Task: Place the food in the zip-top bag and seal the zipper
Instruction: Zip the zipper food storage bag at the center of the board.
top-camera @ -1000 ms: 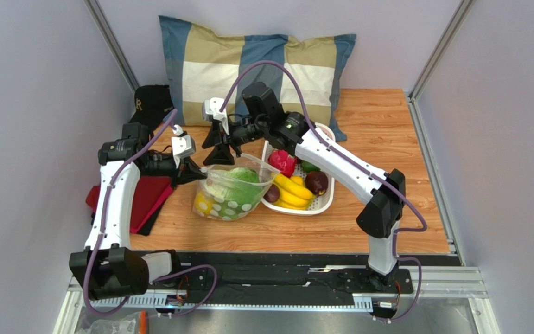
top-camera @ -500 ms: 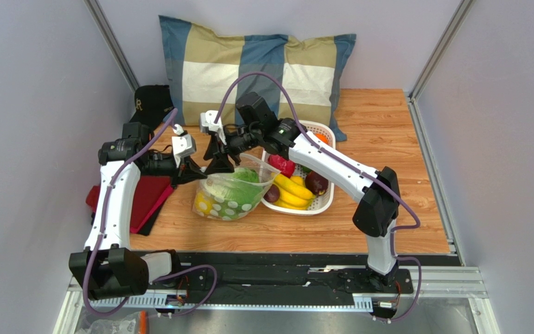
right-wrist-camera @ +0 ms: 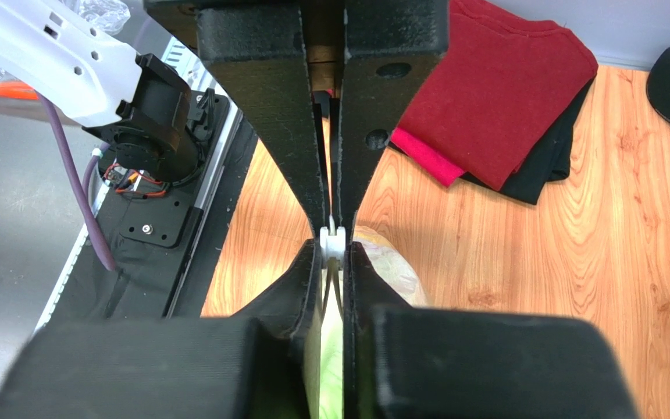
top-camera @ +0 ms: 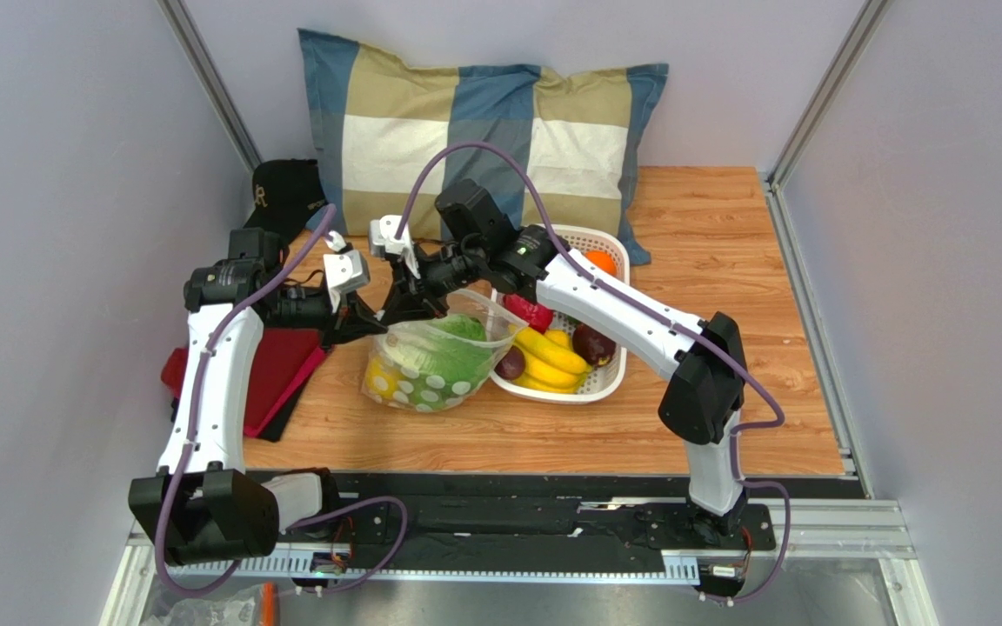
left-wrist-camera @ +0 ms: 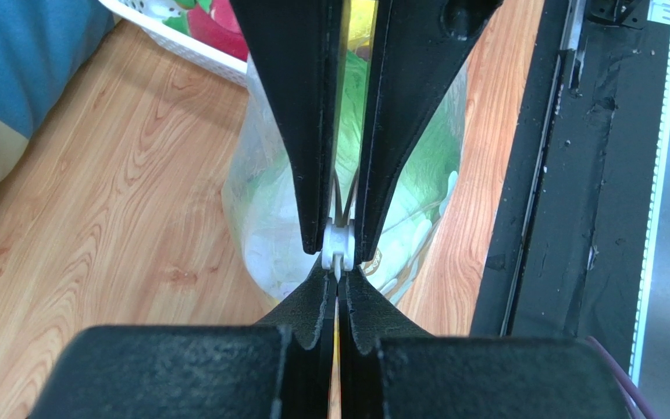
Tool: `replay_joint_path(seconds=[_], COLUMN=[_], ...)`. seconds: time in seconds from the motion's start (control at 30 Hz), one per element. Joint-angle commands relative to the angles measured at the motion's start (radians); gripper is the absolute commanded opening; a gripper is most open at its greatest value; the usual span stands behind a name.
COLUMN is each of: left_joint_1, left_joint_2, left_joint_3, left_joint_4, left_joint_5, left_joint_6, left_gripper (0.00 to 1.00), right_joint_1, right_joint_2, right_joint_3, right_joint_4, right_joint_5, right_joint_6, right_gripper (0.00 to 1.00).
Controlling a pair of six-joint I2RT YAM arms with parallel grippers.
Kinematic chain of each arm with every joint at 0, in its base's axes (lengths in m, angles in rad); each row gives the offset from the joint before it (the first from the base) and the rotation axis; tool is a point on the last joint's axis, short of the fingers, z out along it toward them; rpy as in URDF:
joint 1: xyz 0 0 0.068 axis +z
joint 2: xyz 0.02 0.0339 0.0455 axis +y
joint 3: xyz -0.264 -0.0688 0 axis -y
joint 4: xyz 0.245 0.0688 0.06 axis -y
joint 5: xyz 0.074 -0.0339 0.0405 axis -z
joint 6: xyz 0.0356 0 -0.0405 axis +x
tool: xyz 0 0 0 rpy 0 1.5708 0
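The zip-top bag (top-camera: 438,368) stands on the wooden table left of the basket. Green lettuce (top-camera: 457,347) and a yellow lemon (top-camera: 380,384) show through it. My left gripper (top-camera: 369,317) is shut on the left end of the zipper, seen in the left wrist view (left-wrist-camera: 338,278). My right gripper (top-camera: 404,300) faces it tip to tip and is shut on the white zipper slider (left-wrist-camera: 337,248), also in the right wrist view (right-wrist-camera: 334,246). The bag (left-wrist-camera: 264,218) bulges below both grippers. A red fruit (top-camera: 531,313) lies in the basket.
A white slotted basket (top-camera: 600,387) right of the bag holds bananas (top-camera: 548,355), dark purple fruits and an orange one. A striped pillow (top-camera: 480,118) lies at the back. A red cloth (top-camera: 271,372) and a black cap (top-camera: 284,189) lie at the left.
My right gripper has come down to the top of the bag beside my left gripper and has closed on the zipper slider. My left gripper has held still.
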Motion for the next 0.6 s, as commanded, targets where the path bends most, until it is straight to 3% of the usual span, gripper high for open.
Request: replay_joint_path(seconds=[0.0,0.57], left_joint_1=[-0.002,0.074], left_joint_2=[-0.038,-0.064], left_joint_3=[0.035,0.023], left_joint_4=[0.030,0.147], left_joint_5=[0.039,0.038], left_joint_6=[-0.033,-0.167], left_gripper=[0.00,0.00], right_joint_1=[0.001,-0.136], right_joint_2=[-0.012,-0.086], right_joint_3=[0.000,-0.135], right_joint_4=[-0.034,-0.160], right_joint_5=[0.036,0.043], right_joint_6=[-0.036,-0.124], right_gripper=[0.02,0.00])
